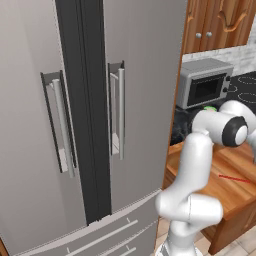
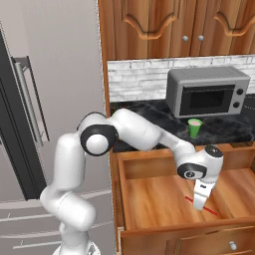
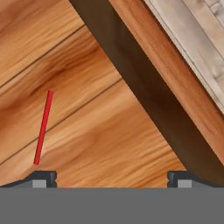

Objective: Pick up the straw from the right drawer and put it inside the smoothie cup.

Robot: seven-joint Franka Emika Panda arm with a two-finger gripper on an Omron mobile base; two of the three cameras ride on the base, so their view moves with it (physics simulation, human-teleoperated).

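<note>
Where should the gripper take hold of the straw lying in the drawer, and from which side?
Probably at the middle of the straw, from straight above: it lies flat on the drawer floor, so the open gripper should straddle it crosswise.

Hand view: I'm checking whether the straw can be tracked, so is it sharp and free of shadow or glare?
In the hand view the straw reads crisp red on evenly lit wood, no glare, with shadow only under the drawer wall; in the right base view it is thin and partly hidden by the end effector.
</note>
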